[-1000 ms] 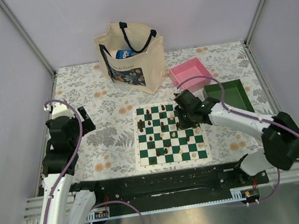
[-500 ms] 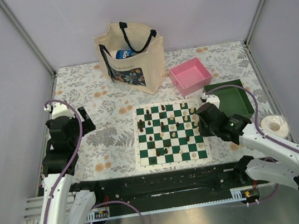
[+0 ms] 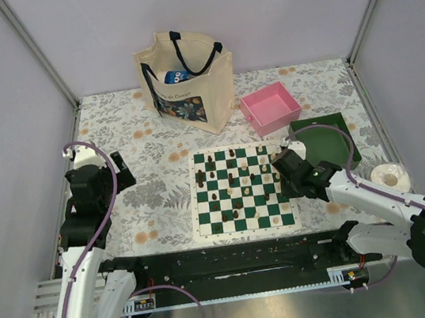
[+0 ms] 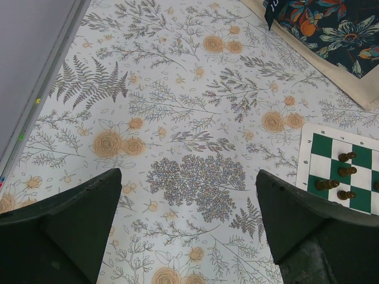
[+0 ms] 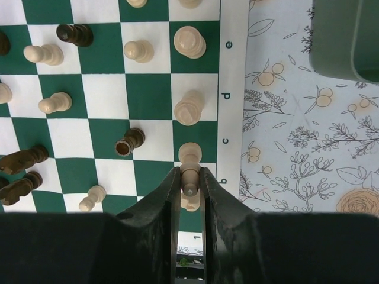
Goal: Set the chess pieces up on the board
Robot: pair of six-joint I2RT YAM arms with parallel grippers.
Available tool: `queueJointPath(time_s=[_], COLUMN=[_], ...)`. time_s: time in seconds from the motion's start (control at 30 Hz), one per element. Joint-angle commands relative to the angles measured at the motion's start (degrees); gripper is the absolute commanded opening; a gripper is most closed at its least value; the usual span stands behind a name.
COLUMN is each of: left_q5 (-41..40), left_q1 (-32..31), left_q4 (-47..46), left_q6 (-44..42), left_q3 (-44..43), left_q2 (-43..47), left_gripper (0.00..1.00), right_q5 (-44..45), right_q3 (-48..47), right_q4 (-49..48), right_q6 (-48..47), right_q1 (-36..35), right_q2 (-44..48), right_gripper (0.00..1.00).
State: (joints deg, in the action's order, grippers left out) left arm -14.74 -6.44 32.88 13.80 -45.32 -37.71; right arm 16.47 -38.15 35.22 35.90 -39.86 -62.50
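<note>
The green-and-white board lies mid-table with several dark and cream chess pieces scattered over it. My right gripper hovers at the board's right edge, shut on a cream piece that shows between its fingers, over the squares by the "b" and "c" marks of the border. More cream pieces stand close ahead, and a dark piece too. My left gripper hangs open over bare floral cloth, left of the board's corner.
A cream tote bag stands at the back. A pink tray sits behind the board's back right corner and a green tray right of the board, the green one close to my right arm. A white roll rests at the far right.
My right arm has swung from over the board's right-centre out to its right edge, still holding the cream piece. The left arm has stayed put.
</note>
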Motion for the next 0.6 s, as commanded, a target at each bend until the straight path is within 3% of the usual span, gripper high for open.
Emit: queueJointPath(time_s=[0.0,0.57], left_q5=[0.68,0.86], left_q1=[0.28,0.28], left_q4=[-1.95,-1.95], left_q6=[0.26,0.17], left_q3=[-0.74,-0.73], left_q2=[0.01,-0.17], left_gripper=[0.99,0.99], right_q5=[-1.35,-1.53], right_q3=[0.1,1.06], right_q4=[-2.88,-4.46], right_q6=[0.57,1.45], right_q1=[-0.05,-0.05], right_q2=[-2.62,-6.67], right_gripper=[0.17,0.17])
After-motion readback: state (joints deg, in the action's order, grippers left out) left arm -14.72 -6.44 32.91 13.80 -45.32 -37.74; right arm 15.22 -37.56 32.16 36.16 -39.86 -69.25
